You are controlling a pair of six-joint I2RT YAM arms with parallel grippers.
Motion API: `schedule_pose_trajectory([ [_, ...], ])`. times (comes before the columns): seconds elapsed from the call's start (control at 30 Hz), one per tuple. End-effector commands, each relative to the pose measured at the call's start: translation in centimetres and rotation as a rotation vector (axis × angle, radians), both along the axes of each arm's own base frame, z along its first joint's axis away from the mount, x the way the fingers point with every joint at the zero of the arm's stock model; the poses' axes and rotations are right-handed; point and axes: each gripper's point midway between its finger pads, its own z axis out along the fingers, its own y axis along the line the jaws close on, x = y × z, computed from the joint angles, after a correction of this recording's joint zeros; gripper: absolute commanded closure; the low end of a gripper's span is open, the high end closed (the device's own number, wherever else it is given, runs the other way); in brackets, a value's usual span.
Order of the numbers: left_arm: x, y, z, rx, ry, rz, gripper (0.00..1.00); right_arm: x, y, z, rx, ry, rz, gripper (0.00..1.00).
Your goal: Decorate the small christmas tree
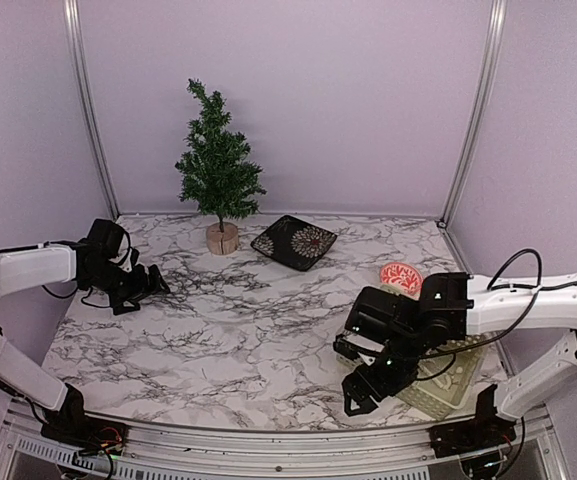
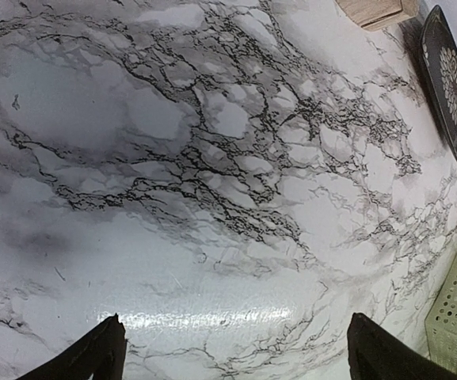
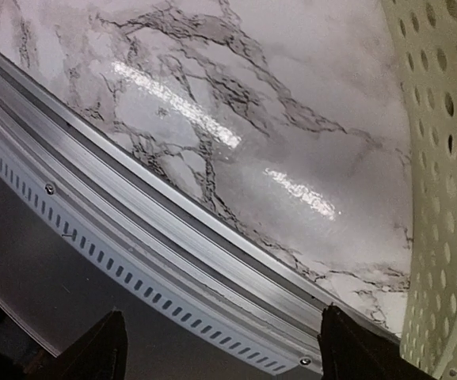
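Observation:
The small christmas tree (image 1: 218, 165), dark green on a round wooden base (image 1: 222, 238), stands at the back left of the marble table; the base's edge (image 2: 375, 9) shows at the top of the left wrist view. My left gripper (image 1: 153, 287) (image 2: 236, 348) hovers low over the table's left side, well short of the tree, open with only marble between its fingers. My right gripper (image 1: 360, 392) (image 3: 220, 348) is at the near right, beside a pale green perforated basket (image 1: 446, 385) (image 3: 442, 198). It points over the table's front edge, open and holding nothing.
A black plate (image 1: 294, 241) (image 2: 448, 79) with a white flower pattern lies right of the tree. A round red-and-white item (image 1: 400, 277) sits behind the right arm. The metal front rail (image 3: 173, 229) runs under the right gripper. The basket's corner (image 2: 456, 309) shows in the left wrist view.

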Motion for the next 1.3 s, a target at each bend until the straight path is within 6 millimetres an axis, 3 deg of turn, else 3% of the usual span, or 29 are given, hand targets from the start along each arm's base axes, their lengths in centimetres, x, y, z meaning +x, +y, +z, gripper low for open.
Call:
schedule_pose_trajectory([
  [0.0,0.4,-0.5,-0.3,-0.007,0.002,0.001,0.01,-1.8,-3.3,-2.3,-0.107,0.106,-0.221,0.18],
  [0.1,0.9,-0.5,-0.2,-0.003,-0.001,0.008,0.01,-2.3,-5.8,-4.4,-0.166,0.109,-0.271,0.16],
  [0.2,1.3,-0.6,-0.2,-0.003,-0.004,0.012,0.01,-1.1,-8.3,-5.7,-0.209,0.091,-0.341,0.15],
  [0.43,2.1,-1.1,-0.5,-0.005,0.004,0.002,0.01,5.8,-10.6,-5.4,-0.235,-0.055,-0.438,0.14],
  [0.67,4.0,-1.8,0.0,-0.026,-0.03,-0.011,0.01,12.0,-10.2,-5.0,-0.187,-0.159,-0.46,0.14],
  [0.8,6.0,-2.4,0.7,-0.051,-0.065,-0.014,0.01,15.1,-11.1,-5.4,-0.231,-0.211,-0.452,0.14],
  [0.9,8.4,-3.1,1.5,-0.105,-0.104,-0.018,0.02,17.4,-11.8,-5.0,-0.221,-0.241,-0.468,0.14],
  [1.0,12.1,-3.6,3.2,-0.15,-0.182,-0.031,0.04,19.3,-12.4,-4.7,-0.206,-0.264,-0.468,0.15],
  [1.1,16.1,-3.9,4.4,-0.211,-0.269,-0.037,0.06,20.4,-11.0,-3.9,-0.144,-0.289,-0.415,0.15],
  [1.13,17.2,-4.0,3.9,-0.236,-0.274,-0.034,0.07,20.8,-10.5,-3.5,-0.116,-0.301,-0.399,0.15],
  [1.27,21.9,-3.7,4.7,-0.38,-0.379,-0.018,0.12,21.7,-8.2,-1.0,0.014,-0.33,-0.346,0.16],
])
